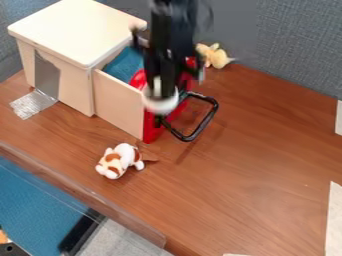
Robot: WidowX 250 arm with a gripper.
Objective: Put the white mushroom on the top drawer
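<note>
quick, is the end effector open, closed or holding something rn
End effector: closed on the white mushroom, near the open drawer's red front.

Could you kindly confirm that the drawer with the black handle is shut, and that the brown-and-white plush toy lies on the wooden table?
Not quite: the drawer with the black handle is open, pulled out of the pale box, as the camera view shows. The brown-and-white plush toy does lie on the wooden table.
</note>
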